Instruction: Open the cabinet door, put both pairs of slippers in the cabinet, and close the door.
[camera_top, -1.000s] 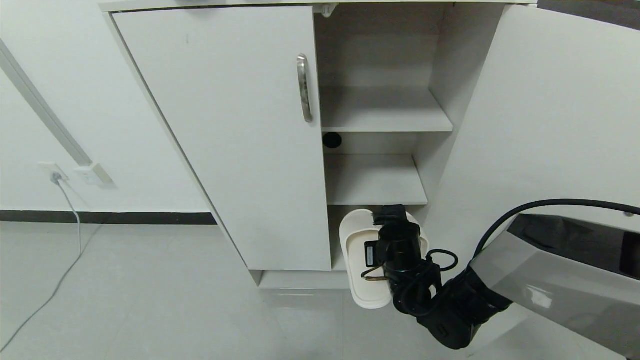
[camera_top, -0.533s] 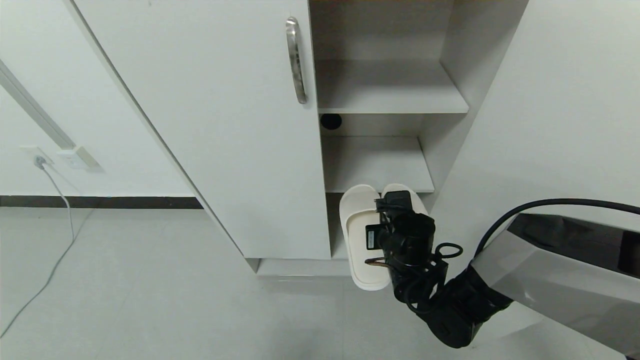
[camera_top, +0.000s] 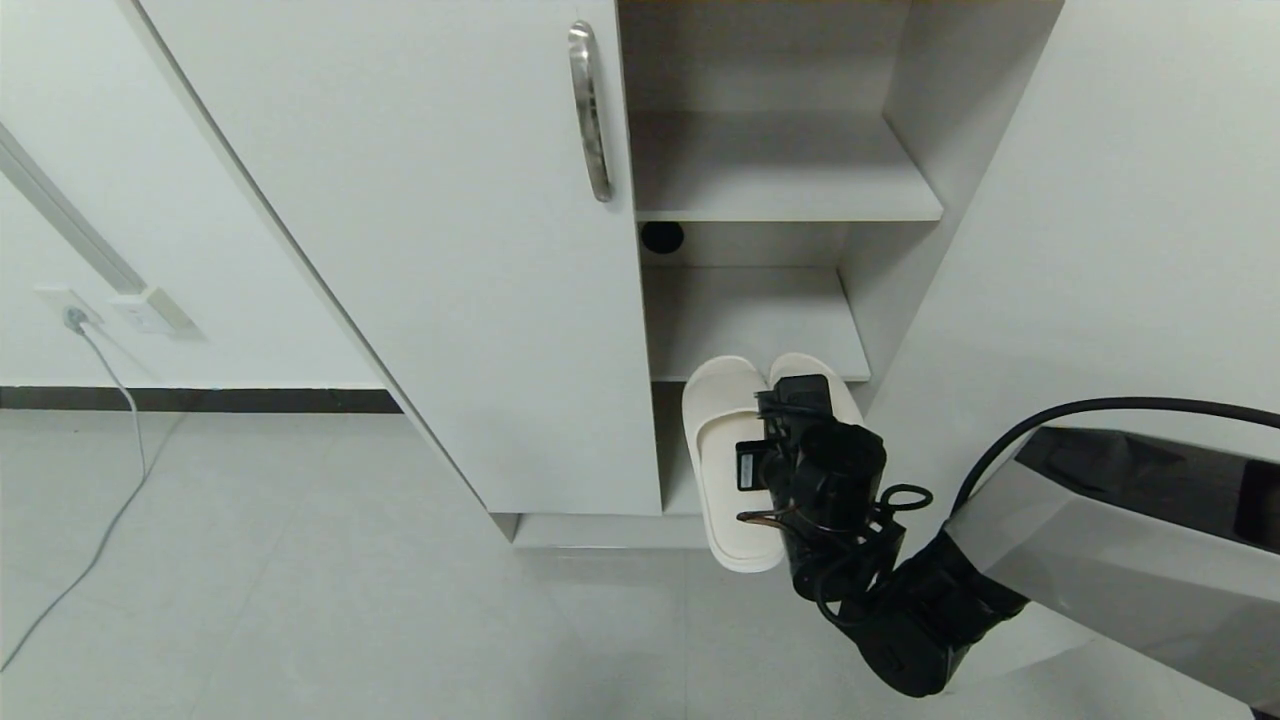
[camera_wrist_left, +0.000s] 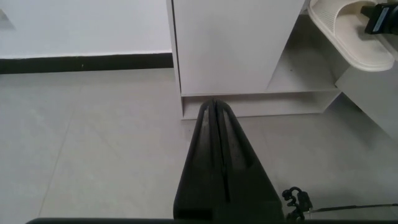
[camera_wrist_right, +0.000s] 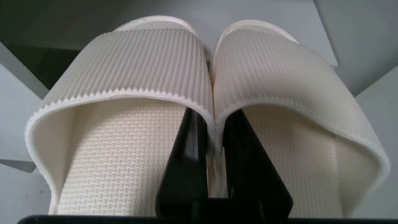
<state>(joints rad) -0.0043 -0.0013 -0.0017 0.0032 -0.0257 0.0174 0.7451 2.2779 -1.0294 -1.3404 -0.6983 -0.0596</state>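
Right now we see the right gripper (camera_top: 798, 395) pinching a pair of cream slippers (camera_top: 725, 470) by their two inner walls, which its fingers (camera_wrist_right: 189, 165) press together. The slippers sit side by side, toes pointing into the cabinet (camera_top: 930, 130). They hang at the mouth of the bottom compartment, toes by the front edge of the lower shelf (camera_top: 750, 320) and heels out over the floor (camera_top: 300, 600). We cannot tell whether they touch that shelf. The cabinet's right door (camera_top: 1100, 250) stands wide open, and its left door (camera_top: 450, 250), with a metal handle (camera_top: 590, 110), is closed. The left gripper (camera_wrist_left: 216, 109) hangs over the floor, near the cabinet's base, its fingers pressed together with nothing between them.
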